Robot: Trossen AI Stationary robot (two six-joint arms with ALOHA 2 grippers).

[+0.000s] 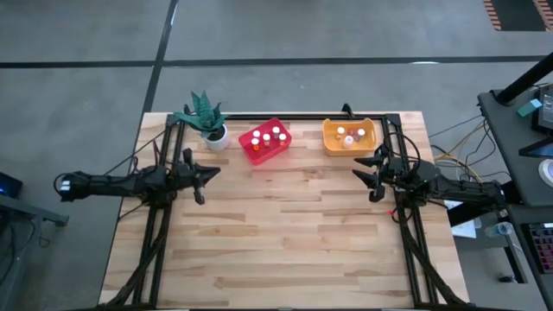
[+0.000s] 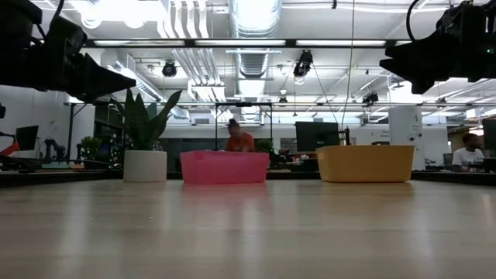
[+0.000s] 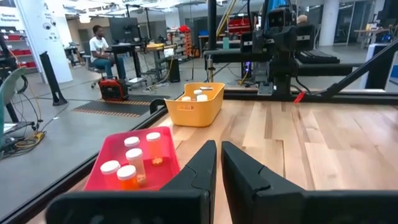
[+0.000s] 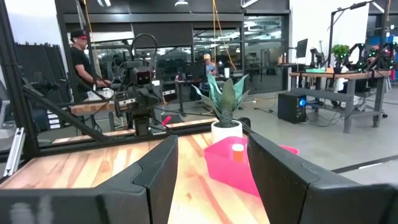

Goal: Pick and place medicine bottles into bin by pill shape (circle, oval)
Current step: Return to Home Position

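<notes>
Both grippers hang empty, clear of the bins, left gripper [image 3: 219,149] pressed nearly together, right gripper [image 4: 212,140] spread, since every visible medicine bottle [image 1: 266,136] stands in pink bin [image 1: 258,157] or yellow bin [image 1: 329,130].

Dark jointed arms [image 1: 112,183] (black, angular tool fingers [image 3: 199,171]).

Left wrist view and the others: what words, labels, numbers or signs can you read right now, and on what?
No text reads clearly in any view.
Medicine bottles, in both bins: any labels are too small to read.
Pink bin: no lettering shows.
Yellow bin: no lettering shows.
White sign beyond the table, left wrist view: dark lettering, too blurred to read.
</notes>
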